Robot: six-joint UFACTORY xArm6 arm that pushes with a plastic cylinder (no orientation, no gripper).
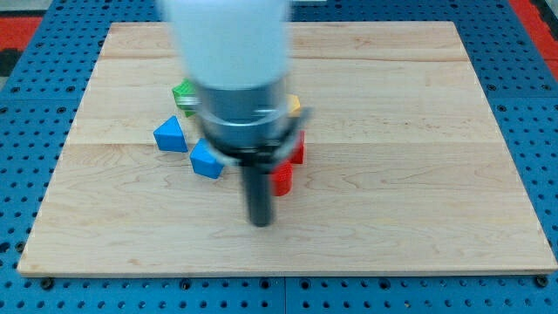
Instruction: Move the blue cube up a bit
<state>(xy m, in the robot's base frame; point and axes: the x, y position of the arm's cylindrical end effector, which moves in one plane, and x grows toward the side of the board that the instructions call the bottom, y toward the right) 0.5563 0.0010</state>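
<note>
The blue cube (207,161) lies left of centre on the wooden board (418,131), just left of the rod. A blue triangular block (170,134) lies up and to its left. My tip (261,221) is below and to the right of the blue cube, a short gap away, not touching it. A red block (282,179) sits right beside the rod on its right, and another red block (298,152) is just above that one. A green block (184,93) and a yellow block (294,105) are partly hidden behind the arm.
The white and grey arm body (231,61) covers the board's upper middle and hides parts of the block cluster. Blue pegboard (35,105) surrounds the board on all sides.
</note>
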